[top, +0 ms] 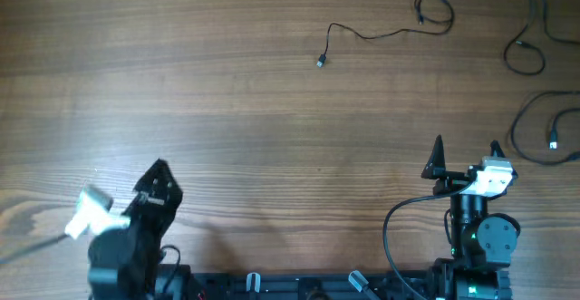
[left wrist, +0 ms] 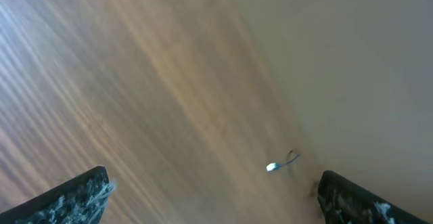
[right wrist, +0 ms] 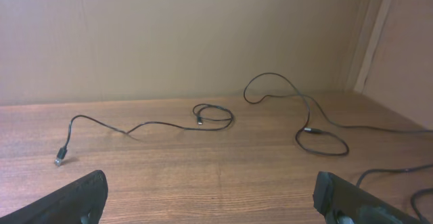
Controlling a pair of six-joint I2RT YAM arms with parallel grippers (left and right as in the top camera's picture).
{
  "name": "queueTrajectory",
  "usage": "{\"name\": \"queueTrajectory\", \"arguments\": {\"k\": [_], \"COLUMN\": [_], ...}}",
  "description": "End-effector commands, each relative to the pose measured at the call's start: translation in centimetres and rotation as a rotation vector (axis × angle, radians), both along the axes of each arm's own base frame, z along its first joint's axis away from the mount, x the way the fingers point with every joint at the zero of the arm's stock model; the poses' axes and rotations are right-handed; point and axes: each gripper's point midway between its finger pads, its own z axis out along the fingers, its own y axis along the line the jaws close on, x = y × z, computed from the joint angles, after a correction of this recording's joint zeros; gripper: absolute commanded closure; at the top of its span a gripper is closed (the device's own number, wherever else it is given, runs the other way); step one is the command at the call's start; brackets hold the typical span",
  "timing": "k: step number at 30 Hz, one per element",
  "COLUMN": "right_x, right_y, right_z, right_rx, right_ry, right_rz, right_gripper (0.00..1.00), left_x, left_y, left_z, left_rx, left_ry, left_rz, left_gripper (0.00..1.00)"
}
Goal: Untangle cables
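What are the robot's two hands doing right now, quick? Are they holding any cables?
Left gripper: open, holding nothing.
Right gripper: open, holding nothing.

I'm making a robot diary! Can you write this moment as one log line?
left jaws: open, empty | right jaws: open, empty | cables: loose strands, far right, none held

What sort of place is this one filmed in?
Likely a robotics test bench: a wood-grain table, a plain beige wall behind it, and thin black cables lying loose before the right arm.
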Motion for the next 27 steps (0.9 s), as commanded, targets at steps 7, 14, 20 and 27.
{"name": "queueTrajectory", "arguments": {"k": [7,14,20,27], "right_x": [0.0,0.0,0.0,0.0], "right_y": [0.2,0.2,0.2,0.2], "right_z": [0.2,0.2,0.2,0.2], "right_rx": [-0.018,-0.019,-0.018,-0.019], "right_ry": [-0.009,-0.009,-0.009,-0.009], "right_rz": [0.013,0.013,0.013,0.013], "right_gripper": [0.0,0.0,0.0,0.0], "left_x": [2.6,5.8,6.6,6.6], "left_y": [-0.2,-3.0,-4.0,-4.3], "left_z": [0.5,1.1,-2.9,-5.0], "left_rx": [0.008,0.284,0.563,0.718], "left_ry": [-0.249,-0.48,-0.416,-0.353], "left_rz": [-0.023,-0.224,-0.35,-0.418], "left_gripper": [0.0,0.0,0.0,0.0]}}
